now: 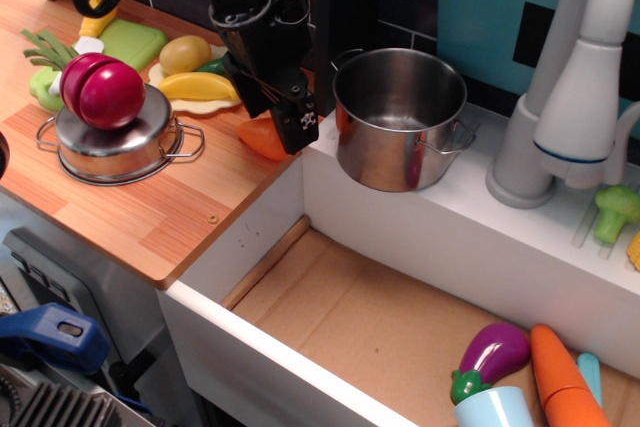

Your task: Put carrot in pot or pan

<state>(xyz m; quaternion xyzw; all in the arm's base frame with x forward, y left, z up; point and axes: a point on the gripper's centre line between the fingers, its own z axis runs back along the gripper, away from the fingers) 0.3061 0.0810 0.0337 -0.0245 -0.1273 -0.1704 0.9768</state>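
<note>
Black fingers press down over the carrot; whether they grip it cannot be told. Orange and stubby, it lies half hidden on the wooden counter, at 9 o'clock from the pot, which holds nothing.

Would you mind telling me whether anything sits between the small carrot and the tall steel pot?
Nothing visible does: the carrot lies on the wooden counter just left of the pot, with only the hand over it.
</note>
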